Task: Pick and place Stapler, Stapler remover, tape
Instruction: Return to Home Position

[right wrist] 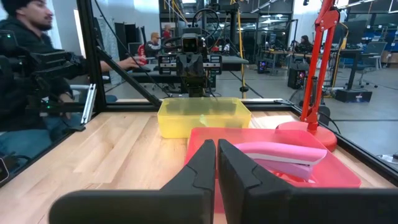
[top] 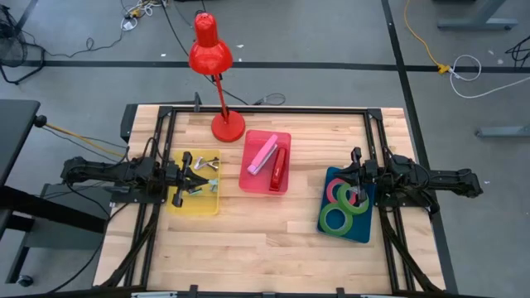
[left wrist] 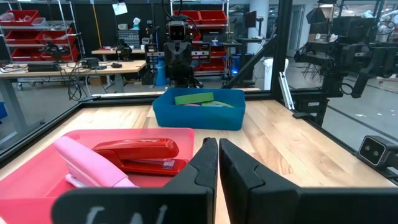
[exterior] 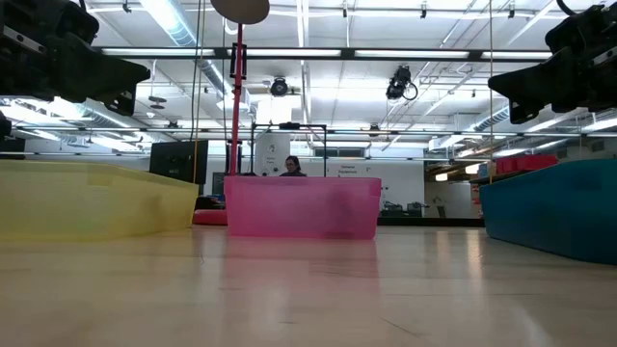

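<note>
- Tape rolls (top: 335,219), two green and one pinkish-red flat rings, all lie in the blue plastic bin (top: 365,234) on the right side of the wooden counter (top: 265,248).
- Pink stapler (top: 263,155) and red stapler (top: 279,166) lie side by side in the pink-red bin (top: 248,184), mid-counter.
- Small staple removers (top: 201,164) sit in the yellow bin (top: 207,207) on the left; can't tell their colours.
- My left pincer (left wrist: 218,146) hangs over the yellow bin, clenched on nothing.
- My right pincer (right wrist: 216,146) hangs over the blue bin, clenched too, empty.
- Red desk lamp (top: 217,66) stands at the back, base just beside the pink-red bin.
</note>
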